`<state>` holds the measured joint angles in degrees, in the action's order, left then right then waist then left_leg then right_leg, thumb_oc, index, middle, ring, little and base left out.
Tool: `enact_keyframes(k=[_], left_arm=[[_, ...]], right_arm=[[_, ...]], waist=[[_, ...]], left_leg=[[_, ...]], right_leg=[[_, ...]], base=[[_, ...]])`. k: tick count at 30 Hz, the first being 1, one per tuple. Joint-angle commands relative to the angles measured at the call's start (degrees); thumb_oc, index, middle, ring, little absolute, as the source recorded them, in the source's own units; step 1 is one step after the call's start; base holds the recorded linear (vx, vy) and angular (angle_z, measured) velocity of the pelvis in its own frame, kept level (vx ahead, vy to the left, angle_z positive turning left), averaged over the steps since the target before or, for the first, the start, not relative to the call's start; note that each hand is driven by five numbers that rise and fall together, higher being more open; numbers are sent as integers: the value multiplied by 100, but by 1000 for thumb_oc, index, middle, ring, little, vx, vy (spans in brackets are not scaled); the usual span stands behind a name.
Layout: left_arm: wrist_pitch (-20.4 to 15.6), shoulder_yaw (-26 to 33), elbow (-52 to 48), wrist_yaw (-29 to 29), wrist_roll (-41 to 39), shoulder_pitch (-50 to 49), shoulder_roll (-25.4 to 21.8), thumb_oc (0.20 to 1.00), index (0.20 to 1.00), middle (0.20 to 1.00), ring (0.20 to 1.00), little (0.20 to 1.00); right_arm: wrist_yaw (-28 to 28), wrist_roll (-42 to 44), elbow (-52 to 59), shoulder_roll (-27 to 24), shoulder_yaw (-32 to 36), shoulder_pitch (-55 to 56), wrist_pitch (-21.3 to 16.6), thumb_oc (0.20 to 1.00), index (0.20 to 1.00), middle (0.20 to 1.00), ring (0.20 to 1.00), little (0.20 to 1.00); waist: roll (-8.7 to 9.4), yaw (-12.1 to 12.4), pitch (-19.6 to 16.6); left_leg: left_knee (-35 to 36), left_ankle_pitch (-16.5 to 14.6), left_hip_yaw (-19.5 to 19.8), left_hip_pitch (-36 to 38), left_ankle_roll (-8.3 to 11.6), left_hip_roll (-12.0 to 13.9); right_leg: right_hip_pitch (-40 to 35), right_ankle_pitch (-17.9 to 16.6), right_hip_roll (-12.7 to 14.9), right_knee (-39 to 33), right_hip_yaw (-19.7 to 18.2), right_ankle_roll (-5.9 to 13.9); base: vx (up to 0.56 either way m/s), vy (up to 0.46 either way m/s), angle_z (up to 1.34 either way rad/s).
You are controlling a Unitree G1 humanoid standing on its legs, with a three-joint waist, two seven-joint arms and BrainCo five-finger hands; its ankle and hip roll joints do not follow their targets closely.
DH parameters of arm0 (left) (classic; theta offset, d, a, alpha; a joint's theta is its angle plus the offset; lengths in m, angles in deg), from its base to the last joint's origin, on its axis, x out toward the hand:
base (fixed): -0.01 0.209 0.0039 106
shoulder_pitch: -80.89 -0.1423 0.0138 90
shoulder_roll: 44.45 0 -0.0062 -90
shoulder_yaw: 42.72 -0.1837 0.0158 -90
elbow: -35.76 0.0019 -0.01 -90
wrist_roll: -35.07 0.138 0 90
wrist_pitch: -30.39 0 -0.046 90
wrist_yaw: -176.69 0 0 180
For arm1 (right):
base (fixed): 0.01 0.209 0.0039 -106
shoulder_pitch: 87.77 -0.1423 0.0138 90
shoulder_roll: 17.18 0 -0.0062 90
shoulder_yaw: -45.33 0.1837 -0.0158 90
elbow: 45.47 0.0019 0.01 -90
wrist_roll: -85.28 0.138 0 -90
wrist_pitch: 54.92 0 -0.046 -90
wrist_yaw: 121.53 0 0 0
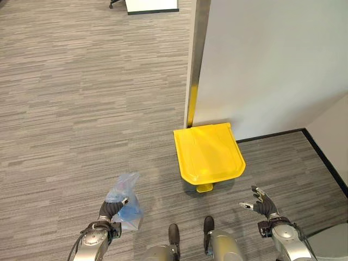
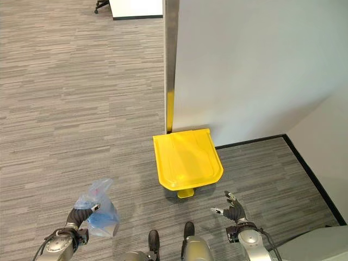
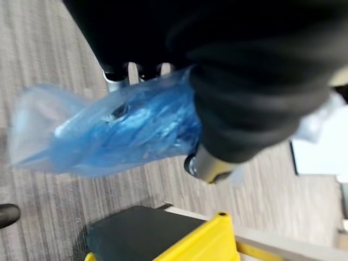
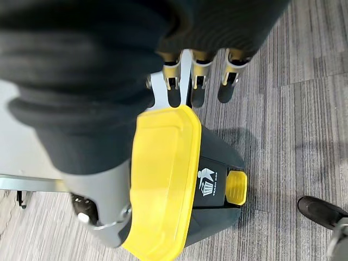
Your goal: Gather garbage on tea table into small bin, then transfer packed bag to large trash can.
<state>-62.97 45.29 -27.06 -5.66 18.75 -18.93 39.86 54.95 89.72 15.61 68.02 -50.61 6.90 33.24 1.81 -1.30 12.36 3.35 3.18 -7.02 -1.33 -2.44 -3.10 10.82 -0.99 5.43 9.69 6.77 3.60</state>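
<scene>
A large trash can with a closed yellow lid [image 1: 209, 152] and a yellow foot pedal [image 1: 204, 188] stands on the floor against the white wall; its dark body [image 4: 217, 185] shows in the right wrist view. My left hand [image 1: 110, 209] is shut on a blue, translucent packed bag [image 1: 125, 201], held at the lower left, left of the can and apart from it. The bag [image 3: 119, 130] hangs from that hand in the left wrist view. My right hand [image 1: 262, 204] hovers open at the lower right, just right of the can, holding nothing.
Grey striped carpet [image 1: 81, 109] spreads to the left and behind. A white wall [image 1: 272, 60] with a metal corner strip [image 1: 194, 60] rises behind the can, with a black skirting [image 1: 326, 157] at the right. A white furniture piece [image 1: 151, 5] stands far back.
</scene>
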Motion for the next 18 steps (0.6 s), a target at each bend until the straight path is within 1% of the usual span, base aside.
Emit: enact_keyframes(k=[1,8,12,15,17,18], left_arm=[[-299,204,-317,19,78,100,-127,200,200,200,200,200],[-279,280,-344,-4,49,-4,-82,200,200,200,200,200],[-272,297,-325,-26,47,10,-98,200,200,200,200,200],[-267,285,-311,-56,35,60,-148,200,200,200,200,200],[-268,287,-332,-75,33,90,-180,200,200,200,200,200],[-258,295,-368,-59,30,99,-221,200,200,200,200,200]], right_arm=[[-86,-5,21,-193,137,-58,-86,1000,1000,1000,1000,1000],[-101,69,-78,-182,237,42,-81,1000,1000,1000,1000,1000],[-90,54,-94,-188,227,12,-71,1000,1000,1000,1000,1000],[-106,52,-52,-165,167,-88,-68,1000,1000,1000,1000,1000],[-119,54,-24,-153,141,-141,-76,1000,1000,1000,1000,1000],[-110,69,30,-124,134,-178,-84,1000,1000,1000,1000,1000]], waist=[[185,-31,-289],[194,-21,-352],[230,5,-355],[296,63,-293],[321,98,-242],[288,98,-172]], left_leg=[[-644,-938,40,94,188,44],[-614,-995,106,212,200,45],[-634,-1032,128,196,182,24],[-830,-1121,163,25,139,-12],[-941,-1153,170,-91,109,-42],[-958,-1201,201,-114,34,-73]], right_leg=[[-718,291,31,-609,13,272],[-955,387,5,-702,-5,241],[-943,384,20,-689,-9,264],[-831,350,48,-617,-92,316],[-683,317,63,-475,-134,372],[-441,314,85,-30,-208,435]], base=[[69,-49,-2],[54,-2,-1],[28,41,-1],[-10,59,-5],[-37,95,-18],[-26,148,-16]])
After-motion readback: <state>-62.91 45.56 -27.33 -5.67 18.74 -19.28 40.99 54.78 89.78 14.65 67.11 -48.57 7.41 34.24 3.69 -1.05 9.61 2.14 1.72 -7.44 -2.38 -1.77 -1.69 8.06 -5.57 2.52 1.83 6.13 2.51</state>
